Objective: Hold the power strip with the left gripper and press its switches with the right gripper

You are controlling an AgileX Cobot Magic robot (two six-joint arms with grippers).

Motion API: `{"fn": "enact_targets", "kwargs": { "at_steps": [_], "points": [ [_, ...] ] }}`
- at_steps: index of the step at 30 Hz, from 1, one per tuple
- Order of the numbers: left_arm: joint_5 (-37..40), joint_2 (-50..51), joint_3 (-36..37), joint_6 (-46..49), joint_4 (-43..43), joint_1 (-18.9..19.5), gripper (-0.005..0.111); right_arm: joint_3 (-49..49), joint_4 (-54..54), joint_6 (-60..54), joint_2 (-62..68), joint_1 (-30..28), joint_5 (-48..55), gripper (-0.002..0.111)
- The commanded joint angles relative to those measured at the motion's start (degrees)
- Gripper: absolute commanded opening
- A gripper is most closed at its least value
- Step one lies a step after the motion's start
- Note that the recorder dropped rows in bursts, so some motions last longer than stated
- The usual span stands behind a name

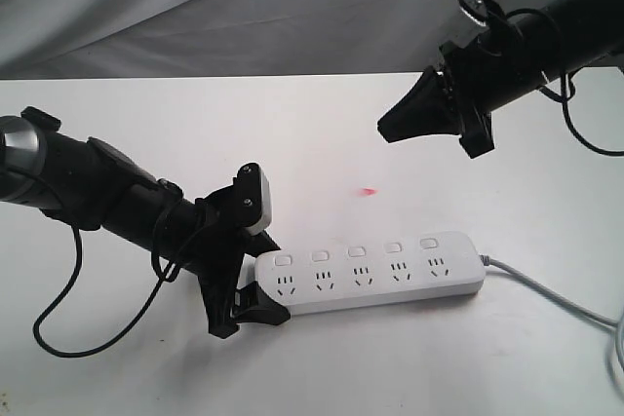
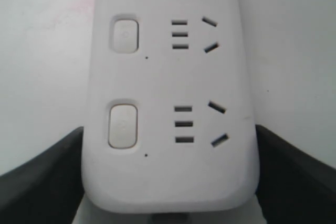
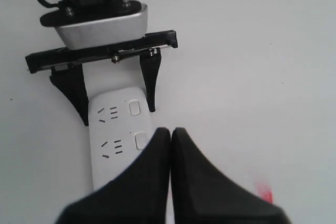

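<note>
Strip clamped at its left end, right claw closed in the air.
Power strip (image 1: 370, 273): smooth white plastic bar with rounded ends, lying flat near the middle of the matte white table (image 1: 195, 124). Its long axis runs left-right, with the grey cord (image 1: 546, 289) leaving on the right and the rounded-square switches (image 1: 356, 252) along the far edge. Left gripper (image 1: 265, 278) fingers press both sides of the left end. Right gripper (image 1: 390, 127) has its fingers together, raised far-right and touching nothing.
</note>
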Motion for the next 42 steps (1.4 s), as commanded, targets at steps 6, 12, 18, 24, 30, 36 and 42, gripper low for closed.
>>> {"fn": "enact_targets", "kwargs": {
  "at_steps": [6, 12, 18, 24, 30, 36, 42],
  "points": [
    [-0.5, -0.2, -0.1, -0.5, -0.2, -0.4, 0.000, 0.3, 0.6, 8.4, -4.8, -0.4, 0.8, 0.000],
    [-0.5, -0.2, -0.1, -0.3, -0.2, -0.4, 0.000, 0.3, 3.3, 13.7, -8.3, -0.4, 0.6, 0.000],
    [-0.5, -0.2, -0.1, -0.3, -0.2, -0.4, 0.000, 0.3, 3.7, 14.2, -10.3, -0.4, 0.6, 0.000],
    [-0.5, -0.2, -0.1, -0.5, -0.2, -0.4, 0.000, 0.3, 3.7, 14.2, -10.3, -0.2, 0.4, 0.000],
    [-0.5, -0.2, -0.1, -0.5, -0.2, -0.4, 0.000, 0.3, 3.7, 14.2, -10.3, -0.2, 0.4, 0.000],
    [-0.5, -0.2, -0.1, -0.5, -0.2, -0.4, 0.000, 0.3, 3.7, 14.2, -10.3, -0.2, 0.4, 0.000],
    [-0.5, -0.2, -0.1, -0.3, -0.2, -0.4, 0.000, 0.3, 3.3, 14.2, -10.2, -0.2, 0.4, 0.000]
  ]
}}
